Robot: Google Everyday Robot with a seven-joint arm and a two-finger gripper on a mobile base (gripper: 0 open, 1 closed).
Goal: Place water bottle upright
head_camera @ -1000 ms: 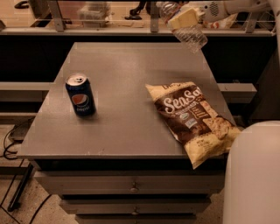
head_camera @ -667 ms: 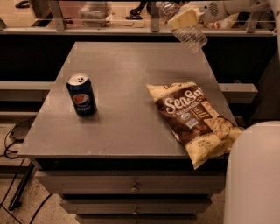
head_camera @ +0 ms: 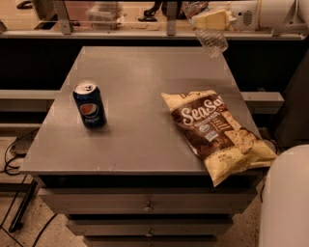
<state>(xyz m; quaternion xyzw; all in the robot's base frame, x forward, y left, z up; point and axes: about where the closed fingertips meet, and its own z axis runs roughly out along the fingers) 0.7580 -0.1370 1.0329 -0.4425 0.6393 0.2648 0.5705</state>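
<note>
The water bottle [head_camera: 211, 40] is clear ribbed plastic. It hangs in the air over the far right corner of the grey table [head_camera: 140, 130]. Its upper part shows above the gripper's fingers, and no cap shows. My gripper [head_camera: 208, 20], with cream-coloured fingers [head_camera: 212, 19], comes in from the top right on a white arm [head_camera: 270, 12] and is shut on the bottle's middle. The bottle tilts a little and does not touch the table.
A dark blue Pepsi can [head_camera: 89, 104] stands upright at the table's left. A brown and yellow Sea Salt chip bag [head_camera: 215, 132] lies flat at the right front, overhanging the front edge. Drawers [head_camera: 145, 207] sit below. A white robot part [head_camera: 287, 202] fills the bottom right corner.
</note>
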